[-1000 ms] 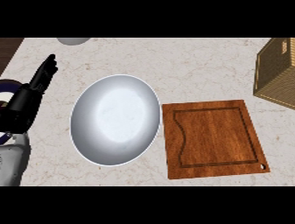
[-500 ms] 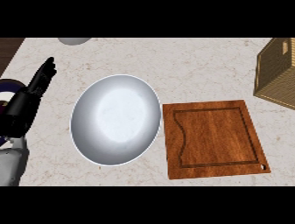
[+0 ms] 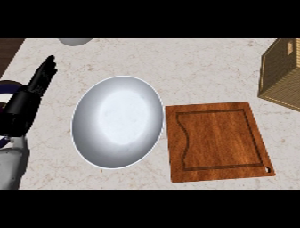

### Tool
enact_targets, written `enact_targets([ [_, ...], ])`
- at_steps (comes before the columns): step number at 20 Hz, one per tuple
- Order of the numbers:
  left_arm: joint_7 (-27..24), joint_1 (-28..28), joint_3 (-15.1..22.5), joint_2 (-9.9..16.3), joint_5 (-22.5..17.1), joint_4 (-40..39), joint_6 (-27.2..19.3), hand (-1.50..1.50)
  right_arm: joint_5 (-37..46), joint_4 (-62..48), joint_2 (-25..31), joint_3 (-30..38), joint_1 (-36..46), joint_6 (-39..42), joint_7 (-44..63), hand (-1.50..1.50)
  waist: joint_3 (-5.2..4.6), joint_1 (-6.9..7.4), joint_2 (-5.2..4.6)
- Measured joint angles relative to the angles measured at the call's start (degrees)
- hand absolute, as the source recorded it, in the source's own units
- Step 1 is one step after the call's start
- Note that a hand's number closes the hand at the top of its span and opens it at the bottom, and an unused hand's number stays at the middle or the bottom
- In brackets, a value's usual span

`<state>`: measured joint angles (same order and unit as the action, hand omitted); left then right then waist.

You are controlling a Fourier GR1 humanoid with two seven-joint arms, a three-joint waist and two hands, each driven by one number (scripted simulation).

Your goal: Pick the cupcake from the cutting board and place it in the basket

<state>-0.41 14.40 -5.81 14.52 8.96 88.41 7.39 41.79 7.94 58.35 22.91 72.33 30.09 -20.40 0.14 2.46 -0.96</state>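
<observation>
Head view: no cupcake visible on the cutting board [image 3: 218, 141], left robot hand [image 3: 29, 100] rests open and empty, and the cupcake is already in the basket [image 3: 291, 73].

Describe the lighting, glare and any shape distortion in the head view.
Head view: even, soft light; a broad pale sheen on the white plate, no harsh glare; the plate looks taller than wide; the cutting board appears skewed; faint shadow beside the basket.
</observation>
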Motion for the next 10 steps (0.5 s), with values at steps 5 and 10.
enact_targets([
  [5, -0.06, -0.27, 0.35, -0.30, 0.47, 0.42, -0.31, 0.00, -7.19, -3.02, 3.37, 8.02, 0.37, -5.22, 6.63, -1.50, 0.07, 0.19, -0.28],
  [10, 0.28, -0.54, 0.62, -0.51, 0.53, 1.20, -0.28, 0.00, -12.23, -4.08, 8.03, 13.40, -2.14, -8.90, 9.58, -1.50, 0.17, 0.23, -0.52],
])
